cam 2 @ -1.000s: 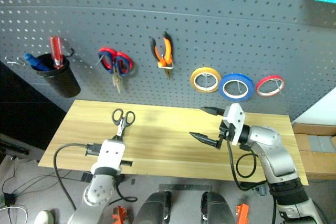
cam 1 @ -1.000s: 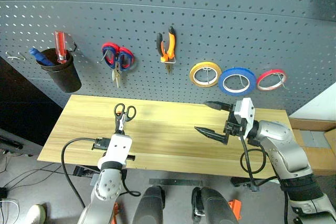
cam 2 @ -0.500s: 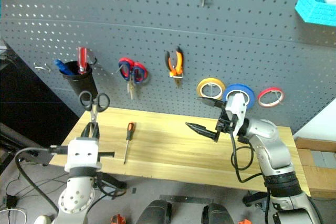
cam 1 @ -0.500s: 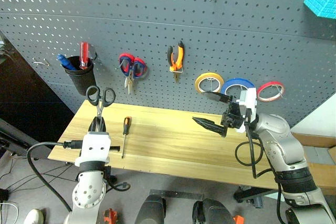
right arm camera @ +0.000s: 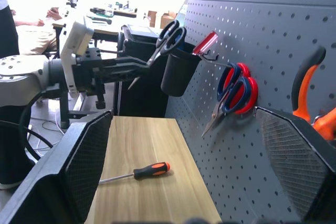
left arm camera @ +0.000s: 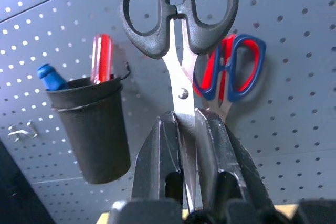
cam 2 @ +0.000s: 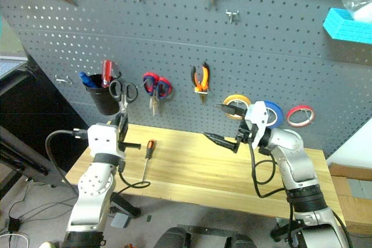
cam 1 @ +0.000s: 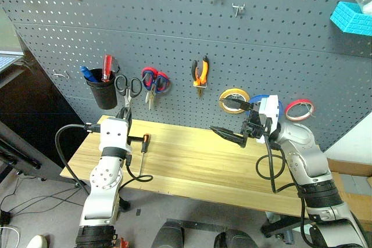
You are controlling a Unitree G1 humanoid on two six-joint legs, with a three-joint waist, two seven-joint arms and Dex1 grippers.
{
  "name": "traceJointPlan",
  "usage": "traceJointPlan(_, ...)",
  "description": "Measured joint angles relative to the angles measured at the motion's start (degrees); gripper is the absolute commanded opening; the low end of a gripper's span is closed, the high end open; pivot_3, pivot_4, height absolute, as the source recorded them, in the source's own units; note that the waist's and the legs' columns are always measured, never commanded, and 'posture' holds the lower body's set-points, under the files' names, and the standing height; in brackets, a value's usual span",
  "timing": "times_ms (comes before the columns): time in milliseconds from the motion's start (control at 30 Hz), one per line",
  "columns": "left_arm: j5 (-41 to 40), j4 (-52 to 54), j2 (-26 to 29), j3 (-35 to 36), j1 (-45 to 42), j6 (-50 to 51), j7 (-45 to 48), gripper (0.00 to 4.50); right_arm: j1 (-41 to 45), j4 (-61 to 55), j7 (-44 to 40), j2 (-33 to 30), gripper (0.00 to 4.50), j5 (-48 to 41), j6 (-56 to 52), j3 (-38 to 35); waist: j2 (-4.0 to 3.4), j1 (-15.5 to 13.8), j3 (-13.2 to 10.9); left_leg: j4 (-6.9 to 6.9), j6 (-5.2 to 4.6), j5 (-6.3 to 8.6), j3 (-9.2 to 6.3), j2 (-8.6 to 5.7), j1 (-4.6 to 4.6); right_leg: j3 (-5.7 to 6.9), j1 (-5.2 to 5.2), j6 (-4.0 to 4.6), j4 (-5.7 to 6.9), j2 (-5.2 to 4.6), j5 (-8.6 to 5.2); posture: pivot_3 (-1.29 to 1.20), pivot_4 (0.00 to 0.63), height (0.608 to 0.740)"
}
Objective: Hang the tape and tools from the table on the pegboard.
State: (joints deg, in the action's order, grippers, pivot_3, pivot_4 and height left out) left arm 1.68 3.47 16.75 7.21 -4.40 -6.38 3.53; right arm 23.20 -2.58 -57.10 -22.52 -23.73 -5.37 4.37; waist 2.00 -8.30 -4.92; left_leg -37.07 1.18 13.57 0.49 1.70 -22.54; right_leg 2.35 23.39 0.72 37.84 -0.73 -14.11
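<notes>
My left gripper (left arm camera: pixel 185 129) has raised the black scissors (left arm camera: pixel 178 35) toward the pegboard (cam 1: pixel 279 45), clamped on the stiff, slippery blades (handles free); right gripper (cam 1: pixel 231 121) gapes empty.

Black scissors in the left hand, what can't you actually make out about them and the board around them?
- Black scissors: blade tips, left wrist view, buried between the left hand's fingers.
- Blue tape: most of the ring, left eye view, behind the right hand.
- Cup: what the blue and red handles belong to, hidden inside it.
- Pliers: jaws, right wrist view, behind a finger and cut off by the edge.
- Free hook for the scissors: too small to pick out.
</notes>
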Motion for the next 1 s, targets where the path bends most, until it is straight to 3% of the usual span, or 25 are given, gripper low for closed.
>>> traceJointPlan(600, -4.28, -17.51, 0.34, 0.81, -12.39, -1.58, 7.33, 0.07, -2.11, -1.17, 2.2, -0.99, 4.5, 1.55, 0.02, -0.06, 0.01, 0.32, 0.91, -0.11, -0.03, -0.03, 0.09, 0.02, 0.21, -0.08, -0.12, 0.08, 0.15, 0.28, 0.04, 0.19, 0.0, 0.74)
traceJointPlan(1000, -5.18, -20.33, 0.31, -0.2, -14.22, -1.61, 11.05, 0.07, -3.58, -3.47, 3.35, -1.12, 4.5, 2.16, -0.07, -0.06, 0.02, 0.55, 1.35, -0.12, -0.03, -0.03, 0.1, 0.05, 0.25, -0.14, -0.12, 0.11, 0.18, 0.45, 0.06, 0.17, 0.004, 0.74)
